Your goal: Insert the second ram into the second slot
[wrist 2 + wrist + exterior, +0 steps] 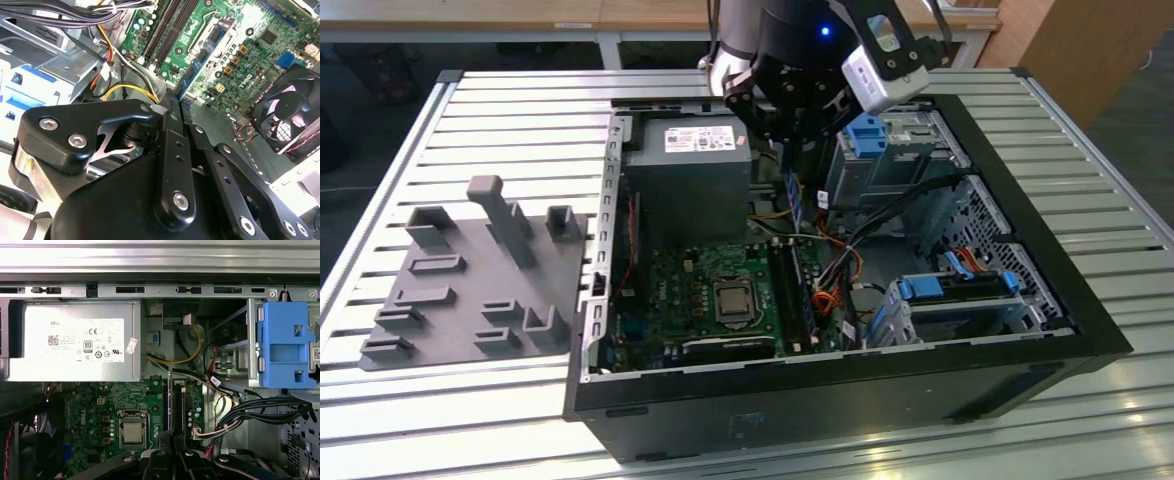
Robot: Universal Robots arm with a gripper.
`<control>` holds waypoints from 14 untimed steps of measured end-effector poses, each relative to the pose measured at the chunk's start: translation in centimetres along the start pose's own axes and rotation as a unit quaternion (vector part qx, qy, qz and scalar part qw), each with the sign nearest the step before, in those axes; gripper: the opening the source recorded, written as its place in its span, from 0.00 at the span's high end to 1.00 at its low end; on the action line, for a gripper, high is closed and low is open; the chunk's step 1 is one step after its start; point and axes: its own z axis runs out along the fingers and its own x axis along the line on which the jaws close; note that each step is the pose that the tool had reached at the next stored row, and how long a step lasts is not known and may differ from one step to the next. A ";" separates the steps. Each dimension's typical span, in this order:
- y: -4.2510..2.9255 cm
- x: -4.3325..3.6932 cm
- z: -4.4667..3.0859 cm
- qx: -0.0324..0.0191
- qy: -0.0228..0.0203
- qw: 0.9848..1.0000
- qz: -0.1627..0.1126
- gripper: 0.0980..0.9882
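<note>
My gripper (pixel 787 140) hangs over the open computer case (pixel 1014 200), shut on the second ram (pixel 791 188), a thin blue stick held on edge and pointing down. In the first wrist view the ram (pixel 170 400) is a narrow line running out from the fingertips (pixel 164 440), lined up along the black memory slots (pixel 182 407) on the green motherboard (pixel 100 410). The second wrist view has the gripper (pixel 172 107) holding the ram (pixel 200 57), with the slots (pixel 165 27) beyond it. The stick is still well above the board in the exterior view, over the slots (pixel 787 285).
A grey power supply (pixel 687 180) sits just beside the gripper toward the exterior view's left. Blue drive brackets (pixel 867 130) and black cable bundles (pixel 894 200) crowd the other side. A processor socket (pixel 731 300) lies beside the slots. A grey fixture plate (pixel 467 280) rests on the table left of the case.
</note>
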 end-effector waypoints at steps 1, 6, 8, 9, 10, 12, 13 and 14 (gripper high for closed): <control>-0.02 0.00 0.03 0.000 0.000 1.000 0.000 0.96; -0.14 0.00 0.26 0.000 0.000 1.000 0.000 0.96; -0.17 0.00 0.34 0.000 0.000 1.000 0.000 0.96; -0.19 0.00 0.39 0.000 0.000 1.000 0.000 0.96; -0.20 0.00 0.43 0.000 0.000 1.000 0.000 0.96; -0.23 0.00 0.51 0.000 0.000 1.000 0.000 0.96; -0.25 0.00 0.55 0.000 0.000 1.000 0.000 0.96; -0.26 0.00 0.59 0.000 0.000 1.000 0.000 0.96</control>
